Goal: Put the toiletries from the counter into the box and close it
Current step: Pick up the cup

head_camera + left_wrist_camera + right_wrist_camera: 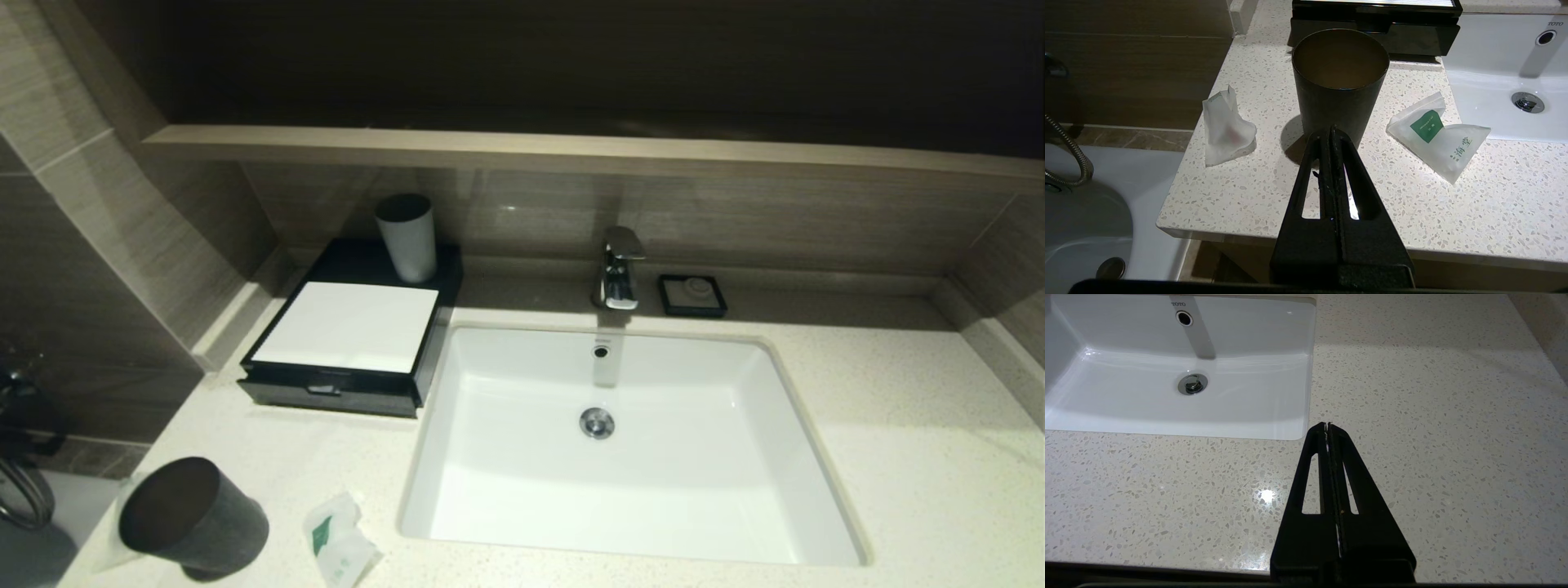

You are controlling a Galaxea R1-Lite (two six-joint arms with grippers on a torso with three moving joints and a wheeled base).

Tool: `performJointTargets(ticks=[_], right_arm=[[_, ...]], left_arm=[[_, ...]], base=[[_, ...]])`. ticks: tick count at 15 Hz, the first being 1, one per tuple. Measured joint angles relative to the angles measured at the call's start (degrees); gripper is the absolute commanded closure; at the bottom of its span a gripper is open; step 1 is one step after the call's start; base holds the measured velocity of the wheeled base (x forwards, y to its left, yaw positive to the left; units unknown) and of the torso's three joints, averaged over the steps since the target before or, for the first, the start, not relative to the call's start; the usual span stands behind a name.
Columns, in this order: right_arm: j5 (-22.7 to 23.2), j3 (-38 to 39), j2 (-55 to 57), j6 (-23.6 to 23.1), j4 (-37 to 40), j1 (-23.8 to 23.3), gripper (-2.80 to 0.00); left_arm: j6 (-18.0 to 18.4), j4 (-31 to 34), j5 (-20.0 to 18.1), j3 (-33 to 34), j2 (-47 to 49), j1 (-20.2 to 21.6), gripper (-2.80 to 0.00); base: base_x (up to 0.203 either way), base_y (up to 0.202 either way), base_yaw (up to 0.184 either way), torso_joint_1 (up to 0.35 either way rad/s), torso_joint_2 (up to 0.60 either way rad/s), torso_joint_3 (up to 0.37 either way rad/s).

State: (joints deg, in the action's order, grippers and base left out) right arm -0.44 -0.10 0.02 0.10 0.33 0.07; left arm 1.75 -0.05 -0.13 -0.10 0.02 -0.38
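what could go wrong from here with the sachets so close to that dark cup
1. The dark cup stands between the two sachets, directly ahead of the shut left gripper; a straight reach may knock it over.
2. The plain sachet lies near the counter edge and could be nudged off.
3. The box's drawer is slightly open and the box carries a white cup at the back of its top; pulling the drawer might shake it.
The right gripper, shut, is far from all this.

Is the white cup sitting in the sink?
No, the white cup stands on the black box, beside the sink.
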Motion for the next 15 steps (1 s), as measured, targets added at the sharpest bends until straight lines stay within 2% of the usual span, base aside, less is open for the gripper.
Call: performJointTargets(ticks=[15], right_arm=[[0.0, 0.0, 0.0, 0.0, 0.0, 0.0, 0.00]], left_arm=[[-0.7, 0.0, 0.2, 0.0, 0.0, 0.0, 0.00]], base=[[0.000, 0.000, 0.000, 0.000, 0.00, 0.000]])
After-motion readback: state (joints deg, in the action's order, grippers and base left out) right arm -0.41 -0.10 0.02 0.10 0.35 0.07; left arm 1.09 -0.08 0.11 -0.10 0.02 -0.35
